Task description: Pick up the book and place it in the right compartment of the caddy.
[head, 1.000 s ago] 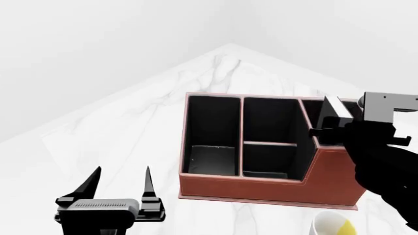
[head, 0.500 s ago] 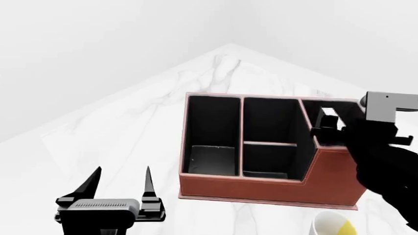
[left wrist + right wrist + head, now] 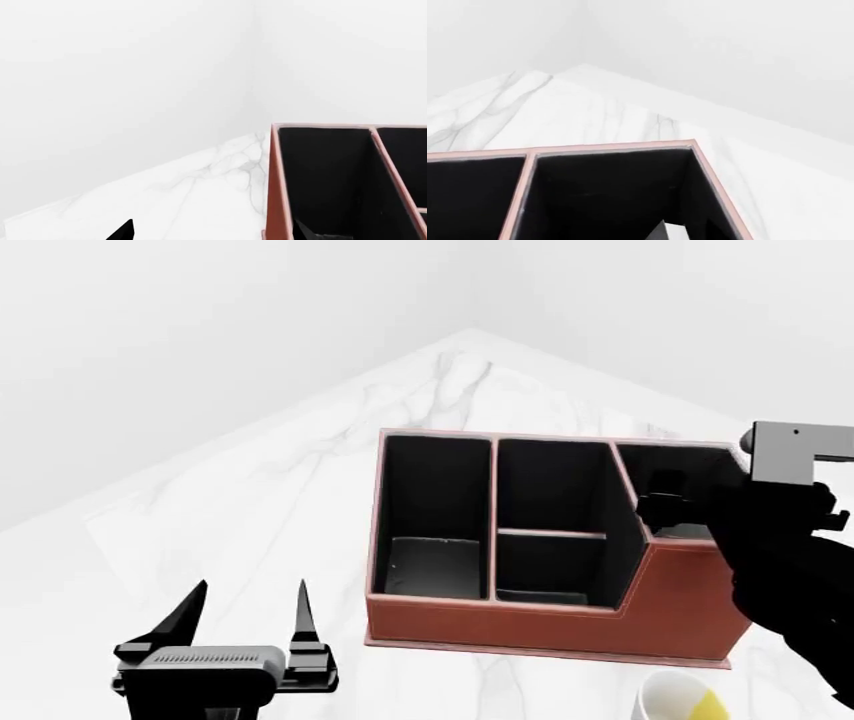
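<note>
Book (image 3: pixel 668 232) is seen low inside the right compartment (image 3: pixel 614 195) of the caddy (image 3: pixel 534 620); right gripper (image 3: pixel 663 502) state cannot be told. Left gripper (image 3: pixel 247 605) is spread open over the white marble table (image 3: pixel 267 500); mug (image 3: pixel 681 702) at the near edge.

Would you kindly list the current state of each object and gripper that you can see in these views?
caddy: upright on the marble table, left and middle sections empty.
right compartment: right gripper lowered into it.
book: only a pale edge shows inside the right compartment; whether it is gripped cannot be told.
left gripper: open, empty, clear of the caddy.
mug: upright by the caddy's front.
</note>
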